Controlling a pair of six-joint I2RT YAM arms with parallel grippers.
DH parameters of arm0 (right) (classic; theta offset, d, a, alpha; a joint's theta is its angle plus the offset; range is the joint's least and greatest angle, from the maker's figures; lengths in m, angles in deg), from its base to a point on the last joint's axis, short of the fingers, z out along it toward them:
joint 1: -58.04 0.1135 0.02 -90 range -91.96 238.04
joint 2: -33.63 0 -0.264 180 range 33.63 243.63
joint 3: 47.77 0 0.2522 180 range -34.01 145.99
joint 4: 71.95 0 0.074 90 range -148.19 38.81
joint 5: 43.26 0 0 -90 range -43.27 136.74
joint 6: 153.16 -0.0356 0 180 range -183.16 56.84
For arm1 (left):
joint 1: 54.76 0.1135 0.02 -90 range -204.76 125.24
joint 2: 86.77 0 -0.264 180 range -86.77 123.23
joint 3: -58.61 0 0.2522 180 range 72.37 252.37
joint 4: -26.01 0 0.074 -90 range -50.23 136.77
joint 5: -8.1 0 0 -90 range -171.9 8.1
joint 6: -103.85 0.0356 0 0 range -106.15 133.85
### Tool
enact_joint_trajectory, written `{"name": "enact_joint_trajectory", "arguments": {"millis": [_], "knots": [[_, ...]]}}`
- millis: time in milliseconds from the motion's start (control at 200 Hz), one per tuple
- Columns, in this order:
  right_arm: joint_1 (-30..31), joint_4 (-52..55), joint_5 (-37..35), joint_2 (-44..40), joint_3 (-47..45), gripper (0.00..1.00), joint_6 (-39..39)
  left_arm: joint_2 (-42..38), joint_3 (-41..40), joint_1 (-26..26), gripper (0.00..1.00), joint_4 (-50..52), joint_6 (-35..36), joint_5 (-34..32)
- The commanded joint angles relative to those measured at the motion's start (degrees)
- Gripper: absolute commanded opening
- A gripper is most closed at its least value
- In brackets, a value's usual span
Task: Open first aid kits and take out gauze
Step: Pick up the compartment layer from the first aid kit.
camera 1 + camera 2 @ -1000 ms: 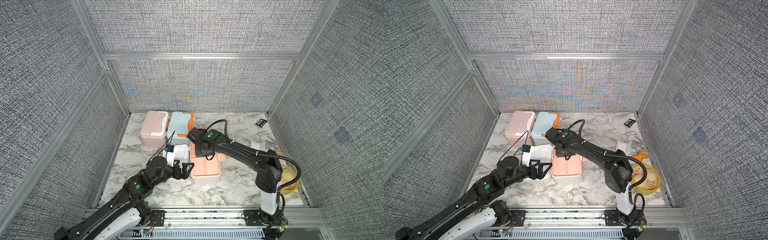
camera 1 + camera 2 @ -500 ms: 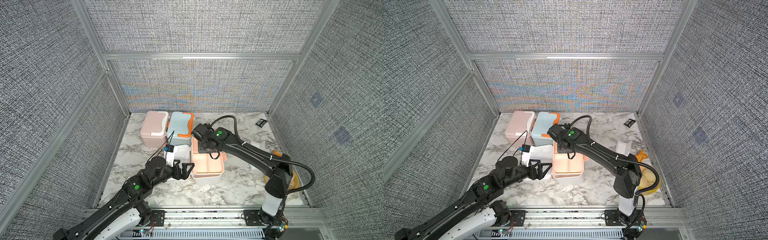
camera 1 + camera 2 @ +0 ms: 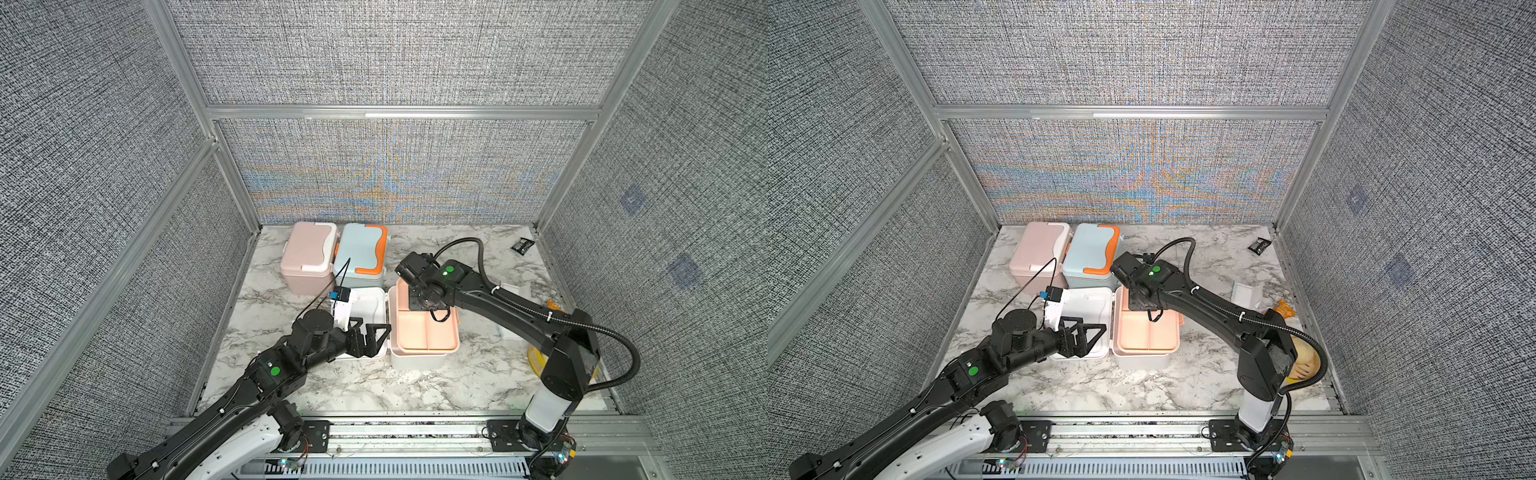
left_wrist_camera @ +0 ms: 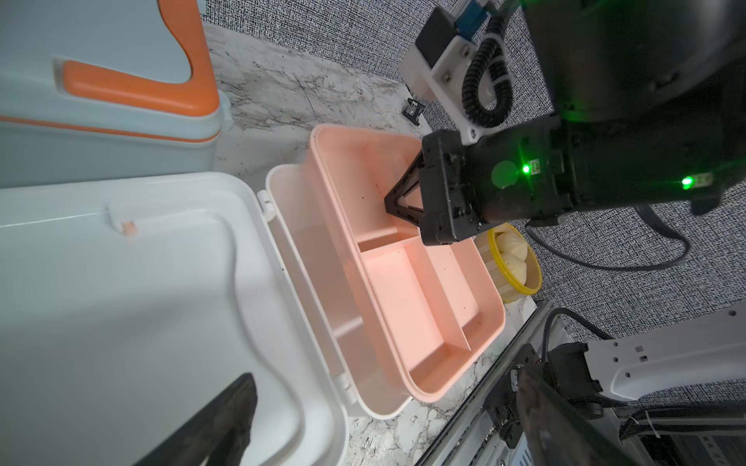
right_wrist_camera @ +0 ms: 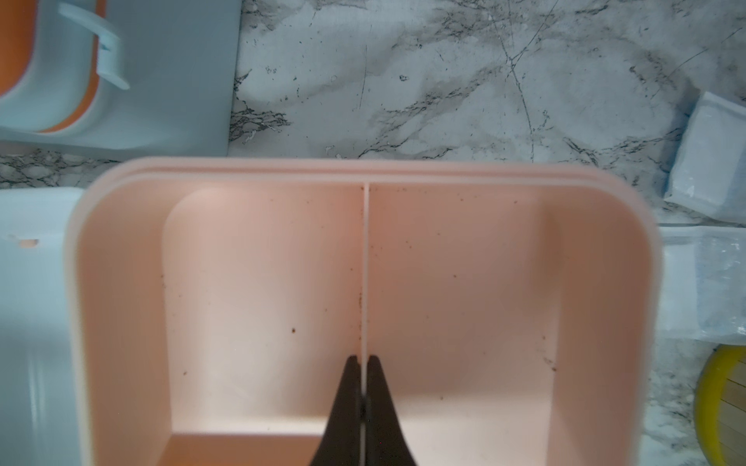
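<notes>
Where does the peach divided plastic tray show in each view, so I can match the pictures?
Top view: peach divided plastic tray, centre, beside the open white lid.
Top view: tray at centre again.
Left wrist: tray mid-frame.
Right wrist: tray fills the frame.
Shared landmark: light blue plastic box with orange handle, in all four.

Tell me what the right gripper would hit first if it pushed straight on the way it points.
The right gripper is shut on the divider of the peach tray, pointing down into it. Straight on, it would likely meet the tray's floor first; how far off is unclear.
</notes>
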Motion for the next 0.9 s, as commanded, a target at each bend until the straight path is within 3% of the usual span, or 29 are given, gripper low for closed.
{"name": "enact_joint_trajectory", "arguments": {"millis": [0, 360, 680, 896], "knots": [[-0.15, -1.69, 0.57, -1.40, -0.51, 0.00, -0.14, 0.54, 0.67, 0.07, 1.00, -1.83, 0.48, 0.69], [-0.18, -9.86, 5.52, -12.30, -7.10, 0.00, 4.43, 1.94, 2.92, 0.05, 1.00, -1.93, 1.40, 1.45], [-2.93, -28.11, 9.40, -38.11, -24.10, 0.00, 13.53, 2.30, 10.11, 0.06, 1.00, -0.61, 4.95, 3.33], [-6.16, -34.82, 6.87, -58.63, -34.15, 0.00, 19.02, -2.69, 10.80, 0.07, 1.00, -3.30, 9.34, 2.42]]}}
